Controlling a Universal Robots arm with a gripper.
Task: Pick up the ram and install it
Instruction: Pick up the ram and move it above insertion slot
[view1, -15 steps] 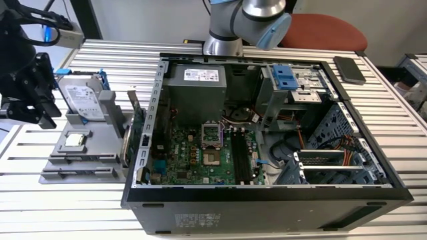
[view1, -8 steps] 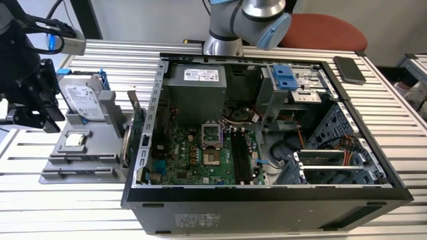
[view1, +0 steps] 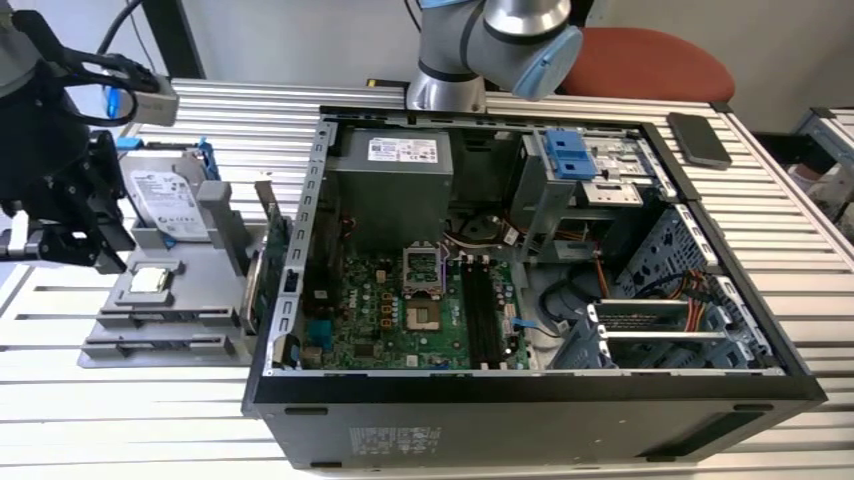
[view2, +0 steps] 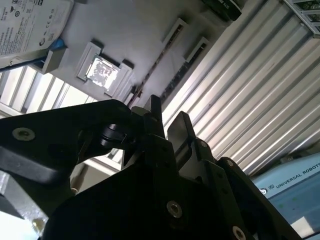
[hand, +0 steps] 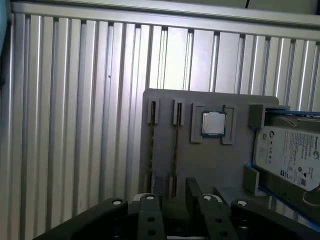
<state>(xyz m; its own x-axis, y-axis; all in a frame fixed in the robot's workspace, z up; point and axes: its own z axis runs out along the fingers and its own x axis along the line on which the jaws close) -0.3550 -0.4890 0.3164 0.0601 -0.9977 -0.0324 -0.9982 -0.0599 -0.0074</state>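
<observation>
The ram (hand: 176, 150) is a thin dark stick standing on edge in a slot of the grey holder tray (hand: 220, 170). In the second wrist view the ram (view2: 157, 61) shows as a narrow dark line. My black gripper (hand: 174, 194) hangs above the near end of the stick, open, with one finger on each side of its line and nothing held. The same gap between the fingers shows on the gripper (view2: 167, 114) in the second wrist view. In the exterior view the gripper (view1: 100, 255) is at the left, over the tray (view1: 174, 300). The motherboard's long black memory slots (view1: 481, 312) lie inside the open computer case (view1: 534, 385).
The tray also holds a silver hard drive (view1: 167, 200) in a blue frame and a square processor chip (hand: 213, 123). A green card (view1: 274, 265) stands upright between tray and case. A phone (view1: 699, 138) lies at the back right. The table (view1: 134, 420) is ribbed aluminium.
</observation>
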